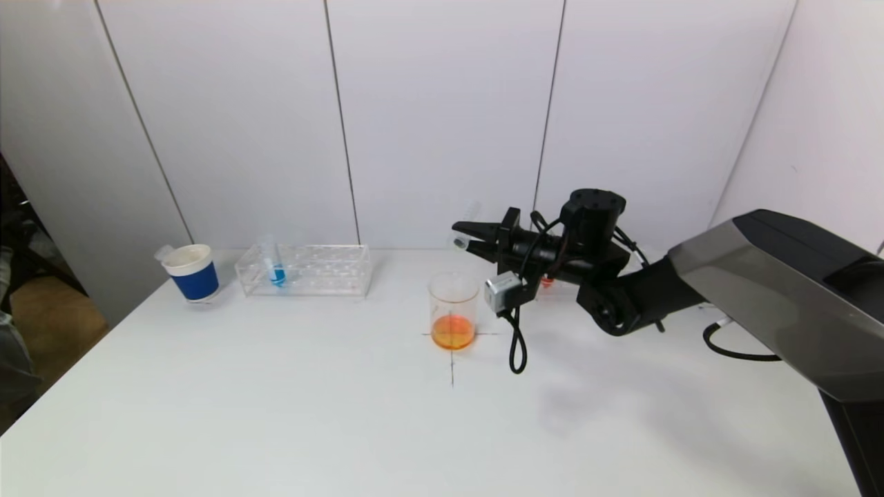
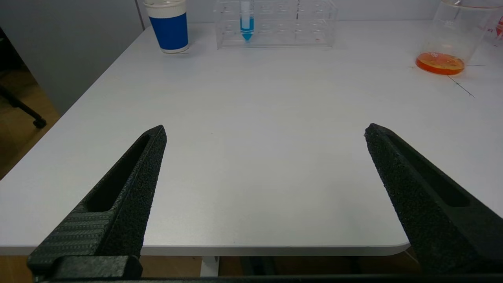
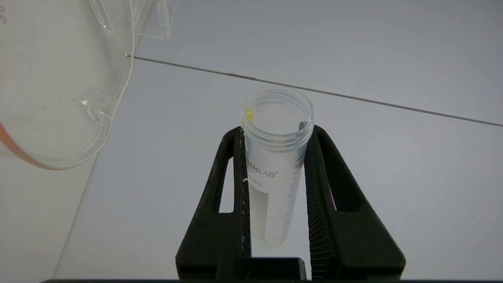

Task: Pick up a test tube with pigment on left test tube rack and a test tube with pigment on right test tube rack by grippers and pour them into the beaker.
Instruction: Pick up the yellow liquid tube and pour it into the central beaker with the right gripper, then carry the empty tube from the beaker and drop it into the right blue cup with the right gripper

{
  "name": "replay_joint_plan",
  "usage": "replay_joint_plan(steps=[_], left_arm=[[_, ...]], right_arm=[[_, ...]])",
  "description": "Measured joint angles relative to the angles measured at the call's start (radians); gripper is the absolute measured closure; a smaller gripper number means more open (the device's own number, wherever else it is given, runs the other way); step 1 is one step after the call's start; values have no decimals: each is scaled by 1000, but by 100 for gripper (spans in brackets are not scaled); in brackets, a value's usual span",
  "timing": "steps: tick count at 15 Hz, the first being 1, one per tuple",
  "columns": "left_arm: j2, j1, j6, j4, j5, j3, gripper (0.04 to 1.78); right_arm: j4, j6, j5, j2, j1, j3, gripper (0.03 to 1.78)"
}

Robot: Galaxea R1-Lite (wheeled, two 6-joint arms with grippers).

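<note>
My right gripper (image 1: 464,236) is shut on a clear test tube (image 3: 275,157), which looks empty apart from a yellow drop at its rim. It holds the tube tilted in the air above and just behind the beaker (image 1: 453,307), which has orange liquid at its bottom. The beaker's rim (image 3: 59,98) lies beside the tube's mouth. The left rack (image 1: 307,270) holds one tube of blue pigment (image 1: 275,266). The right rack is mostly hidden behind my right arm. My left gripper (image 2: 263,131) is open and empty over the table's front edge, out of the head view.
A blue-and-white paper cup (image 1: 193,271) stands left of the left rack with a clear tube leaning in it. A black cross is drawn on the white table (image 1: 276,400) under the beaker. A wall stands close behind the table.
</note>
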Motion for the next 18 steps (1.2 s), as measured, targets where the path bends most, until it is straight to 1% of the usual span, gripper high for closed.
replay_joint_plan(steps=[5,6,7,8,9,11,13,15,18], left_arm=[[0,0,0,0,0,0,6],[0,0,0,0,0,0,6],[0,0,0,0,0,0,6],[0,0,0,0,0,0,6],[0,0,0,0,0,0,6],[0,0,0,0,0,0,6],[0,0,0,0,0,0,6],[0,0,0,0,0,0,6],[0,0,0,0,0,0,6]], right_arm=[[5,7,0,-5,0,0,135],[10,17,1,-8,-1,0,135],[13,43,1,-11,-2,0,135],[9,82,0,-14,-3,0,135],[5,133,-13,-18,-4,-1,135],[5,241,-59,-31,-7,-7,135],[4,364,-112,-42,-5,-15,135],[3,465,-149,-48,-5,-19,135],[11,600,-204,-52,-10,-20,135]])
